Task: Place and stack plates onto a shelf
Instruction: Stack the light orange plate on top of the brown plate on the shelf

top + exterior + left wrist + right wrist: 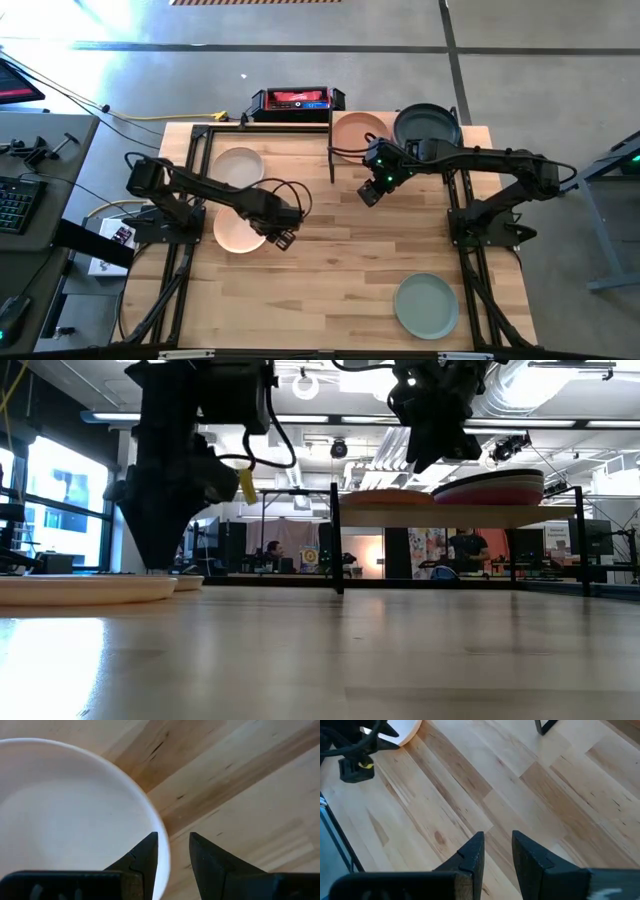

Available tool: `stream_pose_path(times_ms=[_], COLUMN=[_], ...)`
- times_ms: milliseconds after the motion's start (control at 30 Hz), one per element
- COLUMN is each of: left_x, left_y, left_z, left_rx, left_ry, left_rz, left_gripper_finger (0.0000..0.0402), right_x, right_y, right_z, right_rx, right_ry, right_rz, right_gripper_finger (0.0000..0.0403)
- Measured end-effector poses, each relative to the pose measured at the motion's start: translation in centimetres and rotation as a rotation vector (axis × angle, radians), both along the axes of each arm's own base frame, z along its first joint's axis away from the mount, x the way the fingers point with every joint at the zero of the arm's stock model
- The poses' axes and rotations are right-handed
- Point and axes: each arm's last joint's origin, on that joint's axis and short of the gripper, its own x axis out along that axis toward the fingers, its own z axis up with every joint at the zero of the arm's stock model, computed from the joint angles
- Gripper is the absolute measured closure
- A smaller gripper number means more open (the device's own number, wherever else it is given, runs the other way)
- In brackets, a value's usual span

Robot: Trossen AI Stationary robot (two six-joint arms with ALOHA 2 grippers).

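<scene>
the left pincer was coming down to the rim of the peach plate on the desk, fingers parted, not yet clenched; a level lift seemed wise. right pincer hung released near the shelf.

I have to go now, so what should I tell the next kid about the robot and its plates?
Left end effector: open, just above the rim of the peach plate on the table, nothing lifted.
Right end effector: open, empty, in the air in front of the shelf.
Done: a salmon plate and a dark slate plate top the two stacks on the shelf.
Left: peach plate, cream plate and pale green plate, all on the table.
</scene>
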Motion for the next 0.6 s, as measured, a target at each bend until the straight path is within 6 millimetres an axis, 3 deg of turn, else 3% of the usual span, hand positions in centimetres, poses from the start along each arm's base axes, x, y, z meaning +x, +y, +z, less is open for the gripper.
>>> stream_pose_path(times_ms=[600], left_x=[0.6], left_y=[0.0], left_z=[-2.5], left_rx=[0.006], left_ry=[0.088], left_rz=[-0.049], left_gripper_finger=[0.0306], right_x=[0.0], right_y=[0.0], right_z=[0.0], right_rx=[0.003], right_ry=[0.004], right_rz=[0.001], right_gripper_finger=[0.0324])
